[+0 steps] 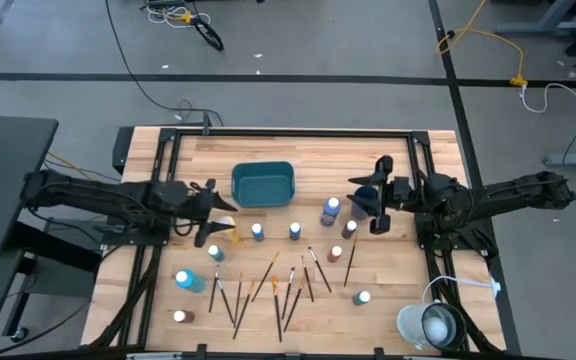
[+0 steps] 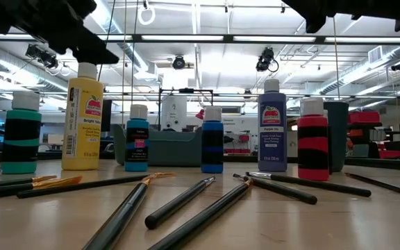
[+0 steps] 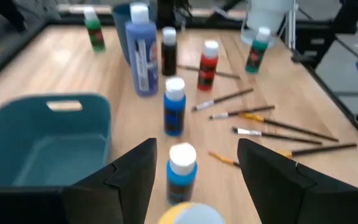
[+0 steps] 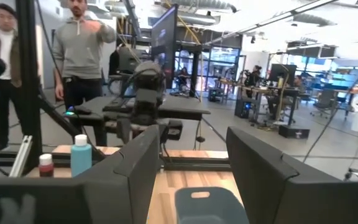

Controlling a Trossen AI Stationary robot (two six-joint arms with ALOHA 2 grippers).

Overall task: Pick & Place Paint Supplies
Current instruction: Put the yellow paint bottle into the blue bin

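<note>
Small white-capped paint bottles stand upright on the wooden table, among them a yellow one (image 1: 226, 229), two blue ones (image 1: 257, 232) (image 1: 294, 231), a tall purple one (image 1: 330, 210) and a red one (image 1: 336, 254). Several thin paintbrushes (image 1: 268, 290) lie flat in front of them. My left gripper (image 1: 208, 215) hovers open left of the yellow bottle. In its wrist view a blue bottle (image 3: 182, 169) stands beyond the open fingers and the yellow bottle's cap (image 3: 188, 215) shows below them. My right gripper (image 1: 376, 203) hangs open in the air right of the purple bottle.
A teal tray (image 1: 263, 186) stands at the table's far middle, between the two grippers. A dark blue cup (image 3: 122, 25) stands right of the purple bottle. A pale round container (image 1: 433, 325) sits at the near right corner. People stand in the room beyond the table (image 4: 79, 56).
</note>
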